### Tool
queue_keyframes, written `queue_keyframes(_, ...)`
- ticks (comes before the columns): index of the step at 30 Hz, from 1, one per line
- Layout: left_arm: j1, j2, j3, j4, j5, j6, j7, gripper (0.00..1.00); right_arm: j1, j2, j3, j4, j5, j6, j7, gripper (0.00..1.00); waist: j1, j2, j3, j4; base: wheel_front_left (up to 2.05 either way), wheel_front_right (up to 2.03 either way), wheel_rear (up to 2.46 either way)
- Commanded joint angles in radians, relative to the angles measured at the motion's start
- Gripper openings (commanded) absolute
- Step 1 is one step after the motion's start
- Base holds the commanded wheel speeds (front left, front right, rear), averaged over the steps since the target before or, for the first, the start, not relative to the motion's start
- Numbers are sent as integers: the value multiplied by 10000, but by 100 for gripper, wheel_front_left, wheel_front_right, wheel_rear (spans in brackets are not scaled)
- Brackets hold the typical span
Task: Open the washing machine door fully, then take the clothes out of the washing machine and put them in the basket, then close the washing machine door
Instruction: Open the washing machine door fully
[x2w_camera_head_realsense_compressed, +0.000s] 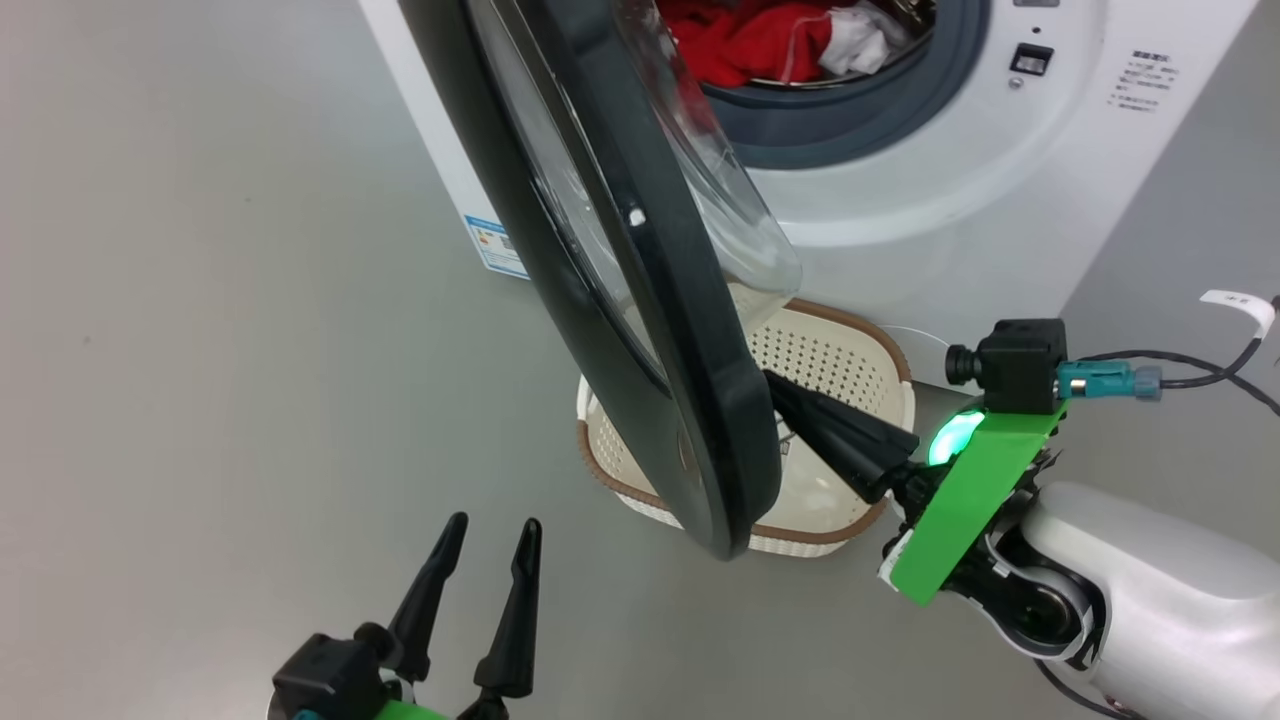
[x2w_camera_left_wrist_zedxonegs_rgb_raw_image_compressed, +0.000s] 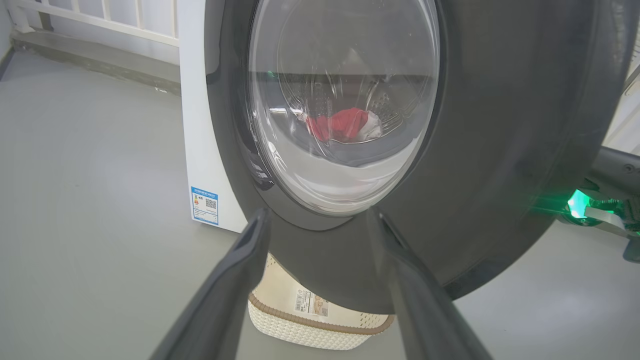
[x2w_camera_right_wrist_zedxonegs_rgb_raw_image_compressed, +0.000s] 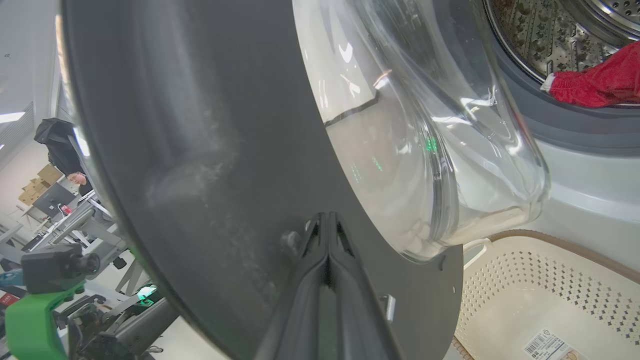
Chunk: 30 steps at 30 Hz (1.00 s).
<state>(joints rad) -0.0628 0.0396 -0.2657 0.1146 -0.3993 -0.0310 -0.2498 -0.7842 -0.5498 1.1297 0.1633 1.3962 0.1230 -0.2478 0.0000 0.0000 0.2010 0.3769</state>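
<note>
The left gripper (x2w_camera_head_realsense_compressed: 494, 528), bottom left, gapes wide; the right gripper (x2w_camera_right_wrist_zedxonegs_rgb_raw_image_compressed: 327, 225), pinched closed, should push the washing machine door (x2w_camera_head_realsense_compressed: 700, 380) slowly.

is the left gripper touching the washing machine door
Apart. The head view shows bare floor between the open left gripper and the washing machine door.
</note>
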Motion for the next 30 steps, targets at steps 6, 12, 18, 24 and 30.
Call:
queue_keyframes(6, 168, 106, 234, -269, -75, 166, -120, 100, -8, 104, 479, -314, 296, 77, -119, 0, 0, 0, -257, 535, 0, 0, 0)
queue_keyframes(12, 298, 106, 234, -235, -51, 188, -120, 100, 35, 257, 666, -248, 306, 77, -134, 0, 0, 0, -466, 977, 0, 0, 0)
queue_keyframes(18, 440, 106, 236, -220, -1, 212, -120, 100, 155, 476, 594, -246, 253, 77, -137, 0, 0, 0, -644, 1313, 0, 0, 0)
queue_keyframes(24, 531, 106, 411, -316, -17, 340, -120, 100, -4, 817, 716, -149, 199, 77, -138, 0, 0, 0, -602, 1435, 0, 0, 0)
queue_keyframes(30, 539, 106, 594, -477, -46, 472, -120, 100, -276, 1094, 915, -33, 231, 77, -138, 0, 0, 0, -539, 1510, 0, 0, 0)
